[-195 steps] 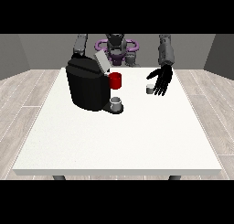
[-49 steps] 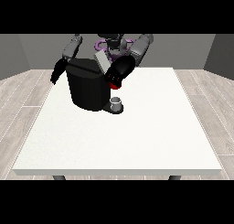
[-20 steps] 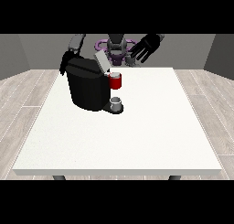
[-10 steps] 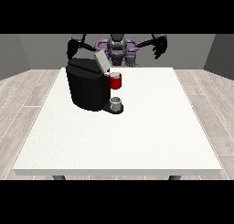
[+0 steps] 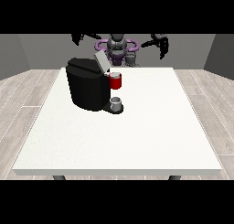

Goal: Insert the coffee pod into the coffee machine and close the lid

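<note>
Both hands have lifted higher; coffee machine [image 5: 89, 88] lid still open

Black coffee machine [image 5: 87, 88] (red front part [image 5: 116, 81]), white table [image 5: 137, 136], black hands.

The only bulk on the white table [image 5: 137, 136] is the black coffee machine [image 5: 87, 88], standing toward ten o'clock of the tabletop's middle. Its grey lid [image 5: 101, 62] tilts up at the machine's one o'clock, and the red pod holder [image 5: 115, 81] juts out at three o'clock with a small grey cup [image 5: 116, 102] on the base below it. From twelve round through three, six and nine o'clock the surface lies bare. Both hands, one at the view's left [image 5: 81, 37] and one at the view's right [image 5: 160, 41], are raised behind the far edge, well apart from the machine.
</note>
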Controlling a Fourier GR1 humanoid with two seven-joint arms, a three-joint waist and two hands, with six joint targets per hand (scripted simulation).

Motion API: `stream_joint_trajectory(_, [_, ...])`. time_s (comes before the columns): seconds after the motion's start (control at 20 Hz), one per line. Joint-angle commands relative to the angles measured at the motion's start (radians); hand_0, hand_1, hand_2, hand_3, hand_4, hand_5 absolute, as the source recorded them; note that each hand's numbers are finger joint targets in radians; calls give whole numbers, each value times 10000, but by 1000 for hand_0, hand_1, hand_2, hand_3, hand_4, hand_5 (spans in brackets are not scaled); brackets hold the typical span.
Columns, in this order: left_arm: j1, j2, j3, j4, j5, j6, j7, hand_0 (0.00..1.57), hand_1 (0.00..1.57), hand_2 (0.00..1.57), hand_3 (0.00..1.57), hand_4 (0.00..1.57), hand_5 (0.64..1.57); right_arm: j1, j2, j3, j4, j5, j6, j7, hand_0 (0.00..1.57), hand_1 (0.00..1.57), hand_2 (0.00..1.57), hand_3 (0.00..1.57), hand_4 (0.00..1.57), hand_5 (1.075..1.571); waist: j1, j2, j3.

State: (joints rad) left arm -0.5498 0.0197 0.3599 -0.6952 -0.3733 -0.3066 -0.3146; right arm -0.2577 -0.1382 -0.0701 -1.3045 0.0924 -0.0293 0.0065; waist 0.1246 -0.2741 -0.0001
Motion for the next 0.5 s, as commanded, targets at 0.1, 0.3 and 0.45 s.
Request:
stream_joint_trajectory(0.1, [422, -191, -727, -1347, 1054, 195, 824, 0, 0, 0, 0, 457, 1571, -895, -304, -672, 438, -430, 81, 208, 0, 0, 0, 0, 0, 1571, 348, 522, 5])
stream_joint_trajectory(0.3, [779, 221, -1044, -2163, 1431, -462, 851, 0, 0, 0, 0, 396, 1571, -1518, -735, -1194, 1034, -903, 417, 690, 0, 0, 0, 0, 175, 1571, 710, 893, 4])
stream_joint_trajectory(0.45, [967, -193, -1218, -2772, 1539, -68, 1544, 0, 0, 0, 0, 366, 1571, -1541, -790, -1661, 1443, -1566, 733, 822, 0, 0, 0, 0, 83, 1571, 951, 716, 7])
